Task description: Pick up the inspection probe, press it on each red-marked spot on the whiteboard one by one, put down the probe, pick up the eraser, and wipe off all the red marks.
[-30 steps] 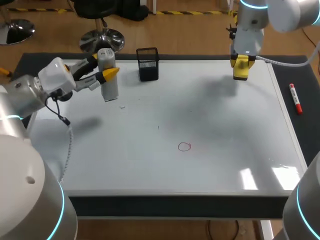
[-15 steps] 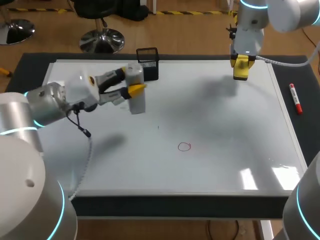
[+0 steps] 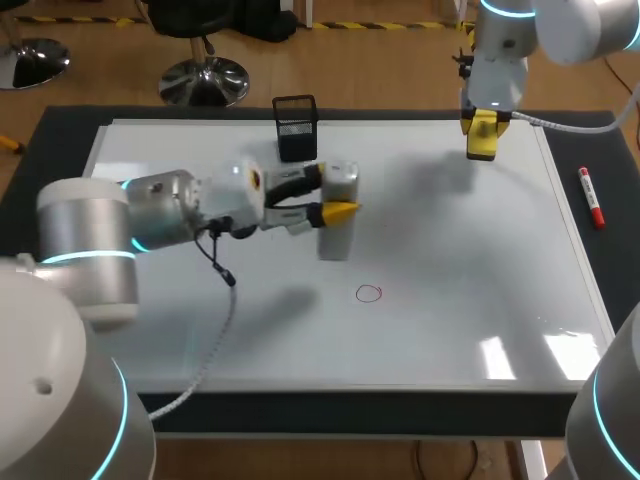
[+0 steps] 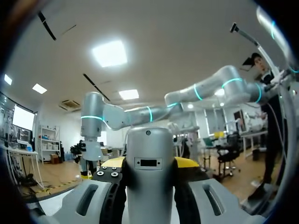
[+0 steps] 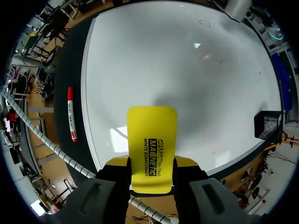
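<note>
My left jaws clamped the upright probe [image 3: 338, 225] over the whiteboard [image 3: 450, 260], left of the red circle [image 3: 369, 293]; my right jaws gripped the eraser [image 3: 481, 135], far right.

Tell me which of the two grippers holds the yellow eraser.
The right gripper, at the whiteboard's far edge, holds the yellow eraser; the left gripper holds the grey probe instead.

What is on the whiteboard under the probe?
Bare whiteboard shows around the probe; the red circle lies apart from it. The spot behind the probe's tip is covered.
</note>
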Robot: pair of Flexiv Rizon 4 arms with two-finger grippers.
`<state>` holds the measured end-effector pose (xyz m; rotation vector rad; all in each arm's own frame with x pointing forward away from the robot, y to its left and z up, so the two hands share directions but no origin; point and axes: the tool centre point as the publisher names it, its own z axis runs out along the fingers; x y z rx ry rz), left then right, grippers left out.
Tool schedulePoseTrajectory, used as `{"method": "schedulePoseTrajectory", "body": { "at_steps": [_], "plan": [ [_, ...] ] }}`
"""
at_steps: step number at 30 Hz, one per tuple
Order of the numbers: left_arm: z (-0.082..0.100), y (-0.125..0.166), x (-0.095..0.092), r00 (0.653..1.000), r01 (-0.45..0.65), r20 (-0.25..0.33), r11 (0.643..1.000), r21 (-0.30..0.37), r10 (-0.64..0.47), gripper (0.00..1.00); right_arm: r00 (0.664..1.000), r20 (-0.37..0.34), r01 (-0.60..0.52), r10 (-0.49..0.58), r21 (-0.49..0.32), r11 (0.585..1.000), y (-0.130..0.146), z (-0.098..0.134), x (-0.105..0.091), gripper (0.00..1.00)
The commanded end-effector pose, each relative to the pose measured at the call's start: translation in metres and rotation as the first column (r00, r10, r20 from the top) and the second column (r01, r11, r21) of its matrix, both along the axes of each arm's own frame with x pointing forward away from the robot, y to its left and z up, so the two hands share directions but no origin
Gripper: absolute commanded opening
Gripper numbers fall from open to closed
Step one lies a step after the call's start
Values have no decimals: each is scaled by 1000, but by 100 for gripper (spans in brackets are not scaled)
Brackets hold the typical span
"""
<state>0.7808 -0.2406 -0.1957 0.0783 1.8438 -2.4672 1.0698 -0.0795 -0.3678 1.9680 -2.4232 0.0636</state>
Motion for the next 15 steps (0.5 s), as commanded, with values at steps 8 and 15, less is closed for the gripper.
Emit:
{"method": "schedulePoseTrajectory", "body": {
  "at_steps": [8, 15],
  "plan": [
    [-24, -54, -16, 993, 116, -30, 993, 21, -115, 0, 1000, 0, -3, 3, -4, 1000, -1, 1, 0, 0],
    [-40, -67, -26, 988, 147, -55, 988, 43, -145, 0, 1000, 0, -3, 3, -4, 1000, -1, 1, 0, 0]
  ]
}}
